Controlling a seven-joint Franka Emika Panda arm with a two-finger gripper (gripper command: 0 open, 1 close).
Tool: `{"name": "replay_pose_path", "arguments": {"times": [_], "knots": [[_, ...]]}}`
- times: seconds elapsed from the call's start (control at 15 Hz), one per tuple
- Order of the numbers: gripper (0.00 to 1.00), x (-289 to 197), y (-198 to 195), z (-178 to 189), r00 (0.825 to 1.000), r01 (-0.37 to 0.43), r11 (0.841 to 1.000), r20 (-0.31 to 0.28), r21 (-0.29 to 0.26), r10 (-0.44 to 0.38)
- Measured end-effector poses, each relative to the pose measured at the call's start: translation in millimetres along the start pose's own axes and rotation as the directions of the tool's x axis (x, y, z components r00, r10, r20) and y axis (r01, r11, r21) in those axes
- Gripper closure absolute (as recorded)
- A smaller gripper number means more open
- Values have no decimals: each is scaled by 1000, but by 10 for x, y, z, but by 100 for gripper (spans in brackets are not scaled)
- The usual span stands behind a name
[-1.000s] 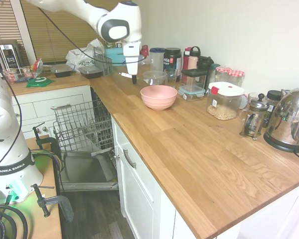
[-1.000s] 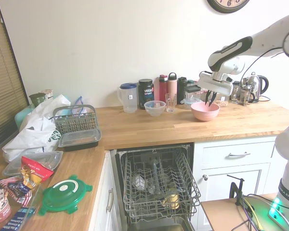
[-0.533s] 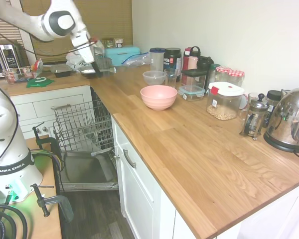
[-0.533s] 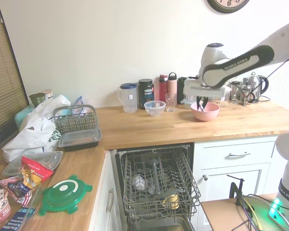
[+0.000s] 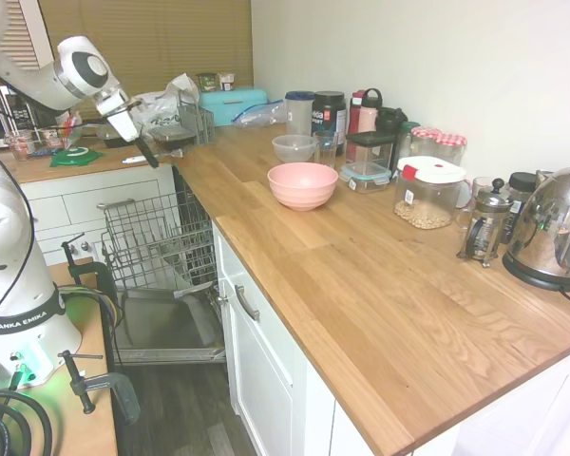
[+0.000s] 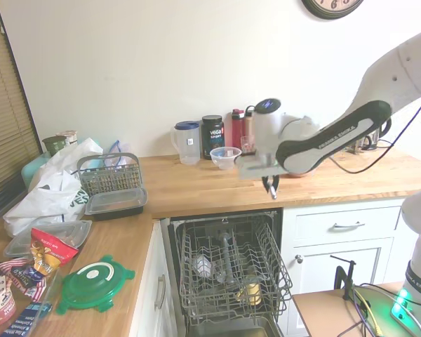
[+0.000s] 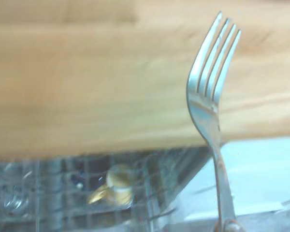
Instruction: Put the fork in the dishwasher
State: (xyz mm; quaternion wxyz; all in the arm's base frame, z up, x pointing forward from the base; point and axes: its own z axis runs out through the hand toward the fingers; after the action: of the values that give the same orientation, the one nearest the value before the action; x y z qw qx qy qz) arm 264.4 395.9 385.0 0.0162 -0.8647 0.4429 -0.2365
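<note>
The silvery fork (image 7: 206, 104) fills the wrist view, tines pointing out over the wooden counter edge, with the rack below it. In the first exterior view it is a pale sliver (image 5: 134, 160) sticking out sideways from my gripper (image 5: 151, 159), which is shut on its handle. My gripper (image 6: 271, 190) hangs just past the counter's front edge, above the open dishwasher. The dishwasher's grey wire rack (image 5: 157, 237) (image 6: 228, 270) is pulled out over the lowered door panel (image 5: 166, 328).
A pink bowl (image 5: 302, 184) sits on the counter with bottles, jars and a clear bowl (image 5: 294, 147) behind it. A cutlery basket (image 6: 109, 174), food containers and a white bag (image 6: 45, 196) crowd the counter beyond the dishwasher. White drawers (image 6: 347, 226) flank the rack, which holds a few items.
My arm swung away from the pink bowl along the counter and came down at the counter edge above the dishwasher rack, carrying the fork.
</note>
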Motion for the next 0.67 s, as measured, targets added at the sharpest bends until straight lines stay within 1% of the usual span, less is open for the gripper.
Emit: {"name": "replay_pose_path", "arguments": {"times": [0.13, 0.33, 0.53, 0.67], "knots": [[100, -196, -146, 203, 1000, 10, 1000, 9, -19, -10], [100, -127, -250, 564, 1000, 19, 996, 11, -90, -18], [100, -161, -241, 1113, 999, 45, 984, 2, -175, -46], [100, -446, -319, 1442, 998, 67, 979, -8, -192, -70]]}}
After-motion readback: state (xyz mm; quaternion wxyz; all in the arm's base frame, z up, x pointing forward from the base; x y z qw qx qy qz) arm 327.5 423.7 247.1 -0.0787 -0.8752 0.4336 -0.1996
